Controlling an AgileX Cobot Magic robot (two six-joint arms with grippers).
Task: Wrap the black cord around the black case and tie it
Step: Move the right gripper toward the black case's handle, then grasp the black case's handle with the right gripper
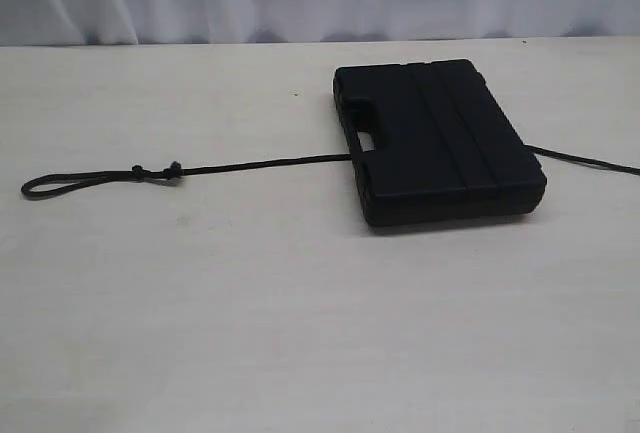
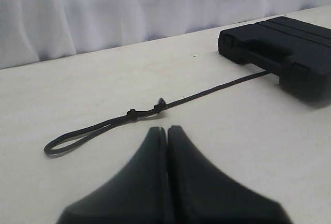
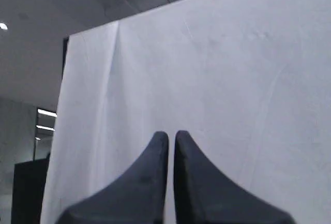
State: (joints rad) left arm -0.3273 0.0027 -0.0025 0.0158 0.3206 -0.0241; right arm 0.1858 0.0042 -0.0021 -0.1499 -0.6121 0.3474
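Black case lies flat on the desk, the black cord running under it, its looped end far left. Both the left tool and right tool are clenched, empty. Better to open the left one first, then take the cord near its knots.
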